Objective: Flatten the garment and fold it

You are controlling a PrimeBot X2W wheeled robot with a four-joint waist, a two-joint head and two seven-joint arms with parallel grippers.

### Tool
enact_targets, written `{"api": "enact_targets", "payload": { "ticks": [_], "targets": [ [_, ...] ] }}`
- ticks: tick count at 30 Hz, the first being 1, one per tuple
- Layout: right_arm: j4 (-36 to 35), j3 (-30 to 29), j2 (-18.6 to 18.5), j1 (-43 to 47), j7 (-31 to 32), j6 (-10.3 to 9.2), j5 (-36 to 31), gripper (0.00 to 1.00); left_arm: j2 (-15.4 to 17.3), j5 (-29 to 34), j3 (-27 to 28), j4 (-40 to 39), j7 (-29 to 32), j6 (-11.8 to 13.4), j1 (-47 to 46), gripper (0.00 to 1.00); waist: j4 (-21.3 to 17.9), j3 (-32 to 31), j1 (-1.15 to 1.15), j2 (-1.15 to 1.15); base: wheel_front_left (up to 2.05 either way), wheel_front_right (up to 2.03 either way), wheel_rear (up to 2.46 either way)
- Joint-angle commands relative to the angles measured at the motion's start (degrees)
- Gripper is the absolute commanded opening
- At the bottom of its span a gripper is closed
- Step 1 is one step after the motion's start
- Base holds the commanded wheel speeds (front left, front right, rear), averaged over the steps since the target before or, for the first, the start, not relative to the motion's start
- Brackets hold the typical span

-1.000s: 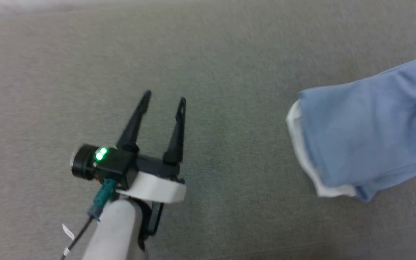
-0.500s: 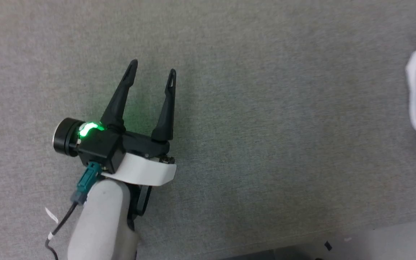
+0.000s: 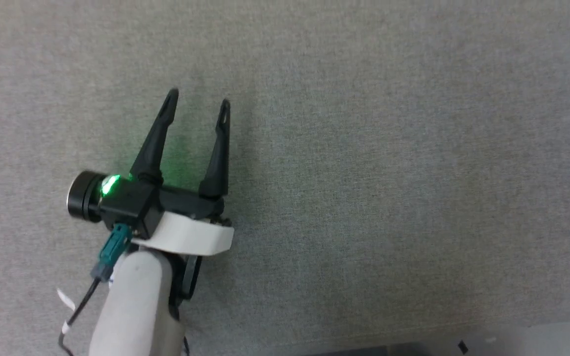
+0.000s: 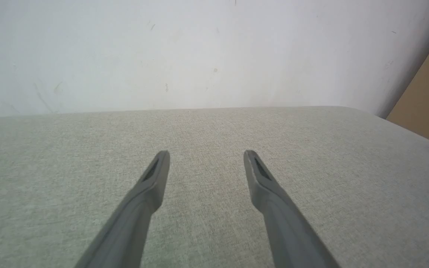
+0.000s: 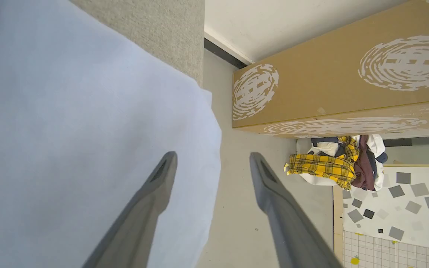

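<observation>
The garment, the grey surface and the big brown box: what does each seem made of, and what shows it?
Garment: soft light blue cloth, matte, probably knit; it drapes smoothly. Grey surface: woven upholstery-like fabric, visible coarse weave. Box: likely cardboard, matte brown with white print.

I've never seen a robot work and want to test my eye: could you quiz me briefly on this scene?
1. What lies beneath the right gripper? A) light blue garment B) metal pan C) book
2. True or false: the left gripper is gripping the garment.
3. What pattern has the yellow cloth in the clothes pile on the floor?
Key: 1 A. 2 False; it is open, empty. 3 Plaid.
</observation>
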Motion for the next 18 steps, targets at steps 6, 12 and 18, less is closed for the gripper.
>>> {"api": "enact_targets", "payload": {
  "ticks": [6, 12, 18],
  "targets": [
    [-4.8, 2.9, 3.5, -1.8, -2.2, -0.13, 1.3, 1.0, -0.4, -0.4, 2.6, 0.8, -0.3, 0.7, 6.7, 1.0, -3.0, -14.9, 0.0, 0.0, 0.0, 0.0, 0.0],
    [-10.8, 3.7, 7.7, -1.6, -5.6, -0.13, 3.8, 1.0, -0.5, -1.3, 4.7, 1.2, -0.3, 2.0, 11.2, 1.0, -2.5, -21.9, 0.0, 0.0, 0.0, 0.0, 0.0],
    [-19.3, 1.6, 16.0, 2.1, -9.6, -0.13, 6.4, 1.0, -0.6, -2.4, 6.5, 1.6, -0.3, 3.6, 15.7, 1.0, -0.6, -27.9, 0.0, 0.0, 0.0, 0.0, 0.0]
  ]
}}
